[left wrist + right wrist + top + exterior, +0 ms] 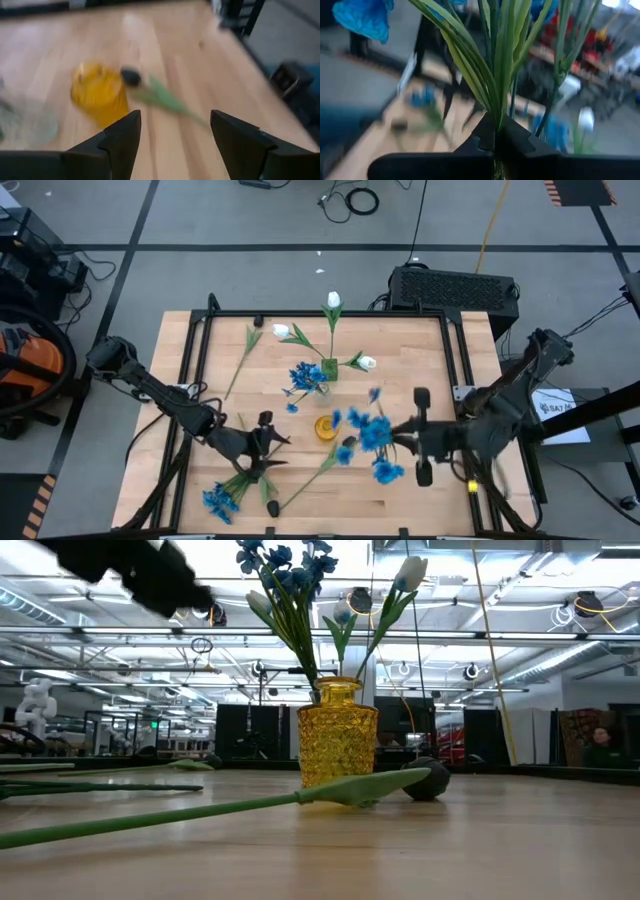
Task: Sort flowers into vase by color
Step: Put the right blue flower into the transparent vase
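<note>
Stems of a blue flower bunch [500,65] sit clenched in the right tool [420,438], held above the surface's right half. Left tool [175,135] hangs released near the front edge. Yellow vase [324,426] looks empty; blue and dark flowers lie loose. Sorting seems partly done.

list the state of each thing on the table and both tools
left tool: open, empty, over the table
right tool: shut on blue flower bunch, held above the table
yellow vase: upright, empty
clear vase: upright, holds blue flowers
dark bud stem: lying flat by the yellow vase
white tulips: upright in the green vase
</note>
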